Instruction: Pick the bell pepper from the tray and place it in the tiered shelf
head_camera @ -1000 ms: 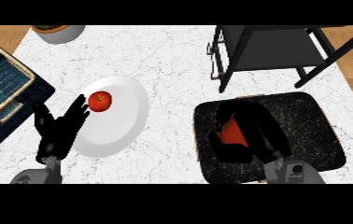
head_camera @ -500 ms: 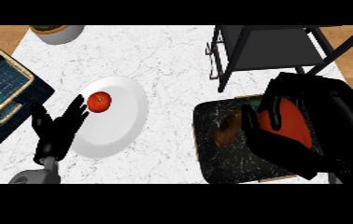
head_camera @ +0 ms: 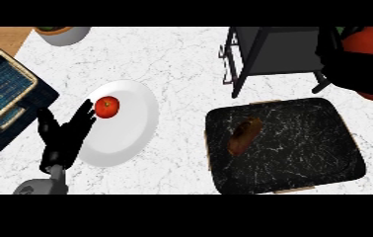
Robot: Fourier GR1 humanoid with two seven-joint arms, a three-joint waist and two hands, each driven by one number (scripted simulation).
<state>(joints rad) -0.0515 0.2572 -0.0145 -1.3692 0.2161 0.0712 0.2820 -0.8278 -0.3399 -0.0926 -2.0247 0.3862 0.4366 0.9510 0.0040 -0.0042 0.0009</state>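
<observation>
- Two robot hands show: the left robot hand (head_camera: 64,135) stands at the lower left, fingers straight and spread, pointing up, beside the rim of a white plate (head_camera: 134,125).
- On that plate lies a small red tomato (head_camera: 107,106), just off the fingertips.
- At the upper right edge, the right robot hand (head_camera: 336,58) is curled round the red bell pepper (head_camera: 358,41), held next to the dark tiered shelf (head_camera: 280,51).
- Below the shelf, the black marbled tray (head_camera: 306,147) rests on the white bench (head_camera: 182,63), with a brownish item (head_camera: 245,134) lying on it.
</observation>
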